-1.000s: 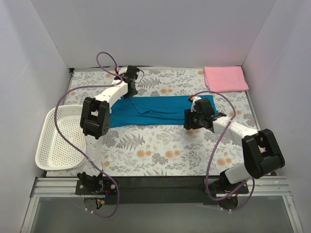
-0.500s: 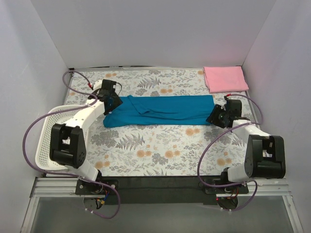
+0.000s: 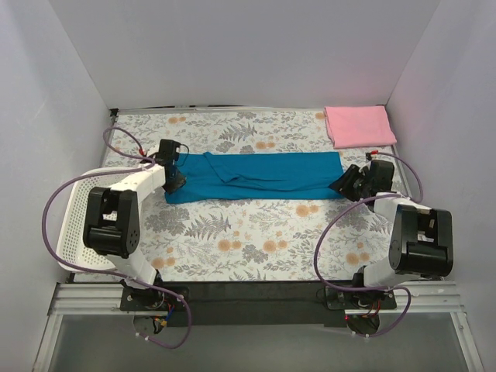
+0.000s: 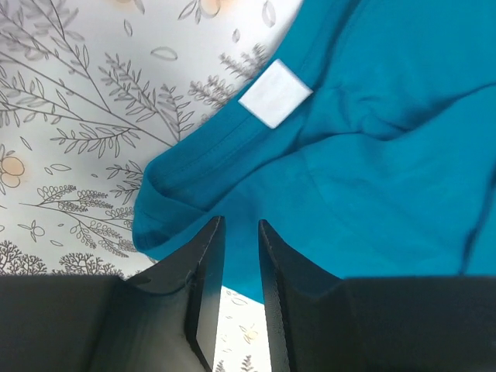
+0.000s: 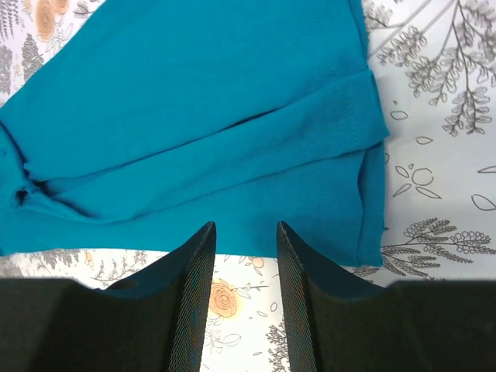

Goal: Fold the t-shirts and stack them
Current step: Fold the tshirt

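Note:
The teal-blue t-shirt (image 3: 260, 177) lies on the flowered table as a long strip folded lengthwise, running left to right. Its white neck label (image 4: 275, 93) shows in the left wrist view. My left gripper (image 3: 175, 180) is low at the strip's left end, jaws a little apart over the cloth edge (image 4: 240, 225). My right gripper (image 3: 346, 184) is low at the strip's right end, jaws apart at the near hem (image 5: 244, 226), with bare table between the fingers. The light pink t-shirt (image 3: 359, 125) lies folded at the back right corner.
A white plastic lattice basket (image 3: 77, 225) hangs over the table's left edge beside the left arm. White walls close the table in on three sides. Purple cables loop from both arms.
Both arms have swung outward, the left from the back middle and the right from the shirt's right part, down to the two ends of the teal strip. The strip lies a little straighter.

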### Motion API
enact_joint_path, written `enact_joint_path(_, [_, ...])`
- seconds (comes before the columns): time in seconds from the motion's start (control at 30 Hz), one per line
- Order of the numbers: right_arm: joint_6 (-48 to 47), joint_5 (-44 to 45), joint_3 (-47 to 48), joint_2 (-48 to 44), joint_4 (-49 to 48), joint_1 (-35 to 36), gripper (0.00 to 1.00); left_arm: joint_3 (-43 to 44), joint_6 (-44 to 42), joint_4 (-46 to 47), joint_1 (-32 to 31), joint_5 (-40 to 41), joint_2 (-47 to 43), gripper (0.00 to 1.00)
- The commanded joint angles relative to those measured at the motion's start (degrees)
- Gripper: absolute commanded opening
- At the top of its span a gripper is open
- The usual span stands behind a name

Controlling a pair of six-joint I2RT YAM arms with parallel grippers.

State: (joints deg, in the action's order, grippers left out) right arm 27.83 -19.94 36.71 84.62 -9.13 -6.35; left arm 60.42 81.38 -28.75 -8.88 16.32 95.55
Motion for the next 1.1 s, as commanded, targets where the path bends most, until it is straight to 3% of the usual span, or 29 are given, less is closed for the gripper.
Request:
enact_joint_path(0.0, [2.0,-1.9,-2.2,2.6,-4.1,-1.7,0.43,0.4,-0.7,-1.8,0.4,0.7,2.9,0.23])
enact_joint_path(0.13, [3.5,-3.0,-5.5,5.6,-4.2,-5.5,0.43,1.1,-0.4,-5.9,0.4,2.7,5.5,0.22])
enact_joint_path(0.33, [3.6,-4.9,-11.6,5.0,-0.4,-13.5,0.43,-5.0,0.3,-8.9,0.4,2.4,3.2,0.21])
enact_joint_path(0.57, [-2.0,0.4,-12.2,-9.2,11.0,-15.2,0.45,-16.8,2.1,-10.6,0.4,-1.8,-7.4,0.21])
enact_joint_path(0.67, [-3.4,0.4,-11.3,-16.2,12.9,-14.6,0.46,-19.7,2.0,-10.1,0.4,-4.0,-13.9,0.28])
enact_joint_path(0.87, [-5.0,3.2,-5.7,-22.0,14.7,-2.4,0.47,-18.8,1.3,-8.0,0.4,-9.1,-24.4,0.42])
enact_joint_path(1.07, [-3.8,5.3,-2.2,-16.4,12.8,12.4,0.48,-15.7,-1.0,-5.2,0.4,-12.8,-25.0,0.43])
